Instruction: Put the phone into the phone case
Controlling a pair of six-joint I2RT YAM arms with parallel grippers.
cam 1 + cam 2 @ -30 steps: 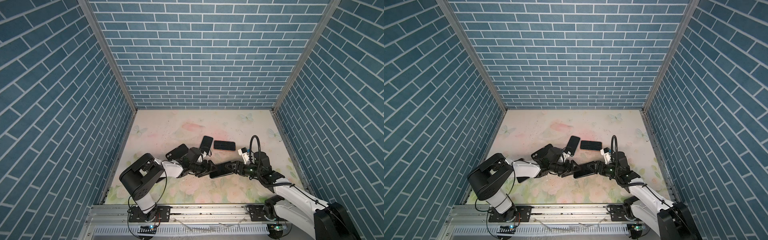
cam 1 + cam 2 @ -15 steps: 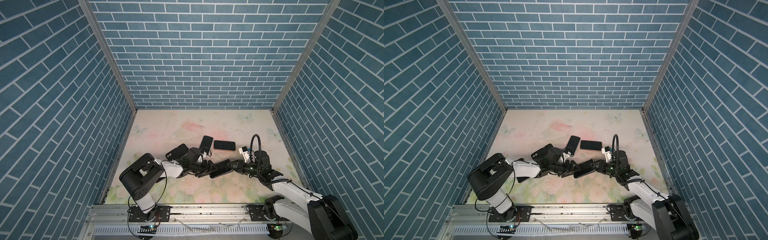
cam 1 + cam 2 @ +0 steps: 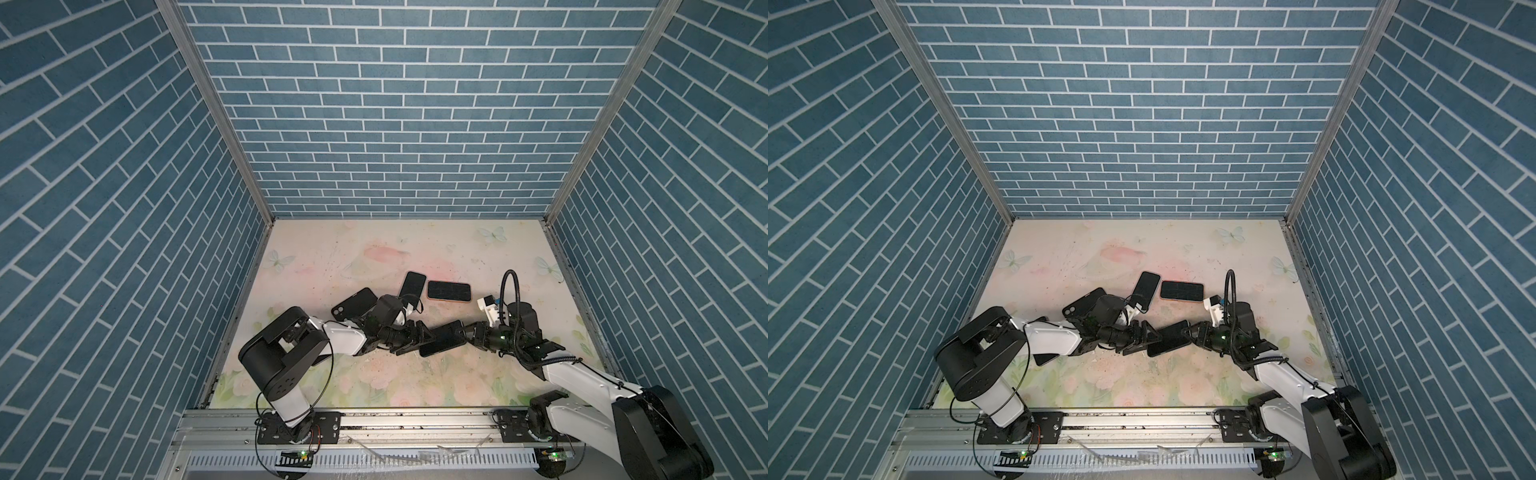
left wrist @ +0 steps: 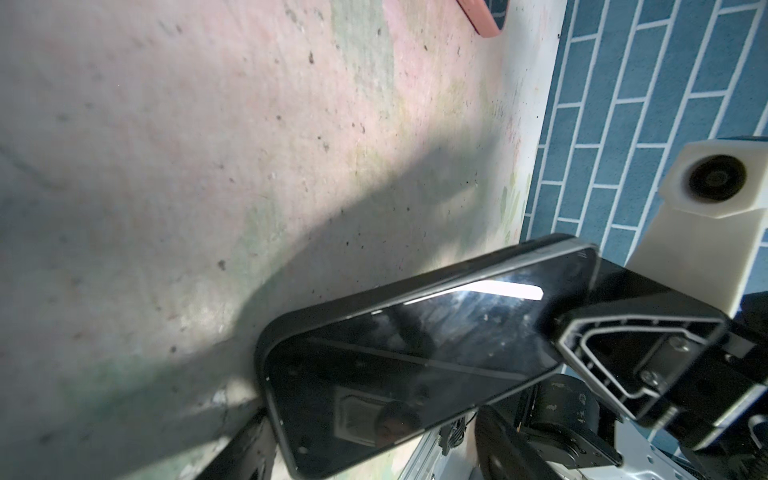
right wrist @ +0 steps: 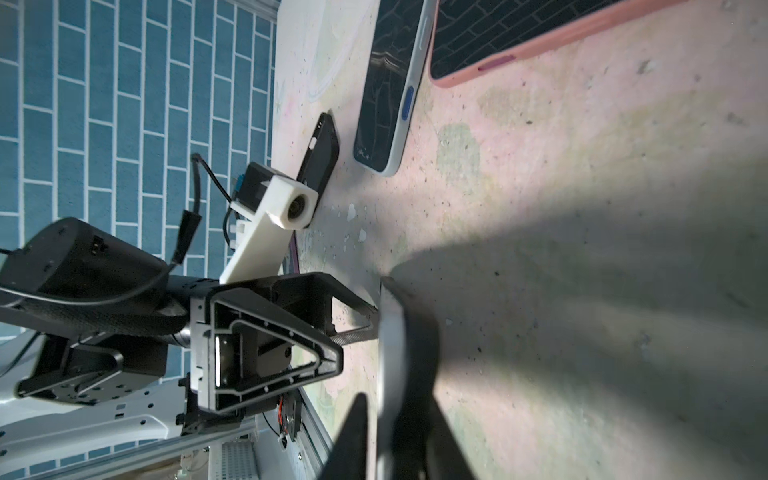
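Phone point(image 3: 441, 344): black, glass side up, at the front-middle of the table point(image 3: 374, 249), bridged between your two grippers. The left wrist view shows it raised off the table with a shadow beneath it.

Right gripper point(image 3: 465, 335): jaws set narrow, pinching the phone's right-hand end through its thickness. One finger point(image 4: 623, 328) lies flat on the glass, and in the right wrist view the phone's edge runs between both fingers.

Left gripper point(image 3: 417, 343): jaws wide, straddling the phone's other end across its width. One finger point(image 4: 245, 451) meets the phone's corner. On the other side you cannot tell whether there is contact, so log this grip as unconfirmed.

Black phone case point(image 3: 354, 303): already around the phone's back and edges, with the phone not fully seated at the right-hand end. Another black phone lies back up beyond the left wrist, camera lenses showing. The arm hides its near end.

Farther back, just beside each other, lie a pale-cased phone point(image 3: 412, 284) and a pink-cased phone point(image 3: 449, 291), neither touched by a gripper.
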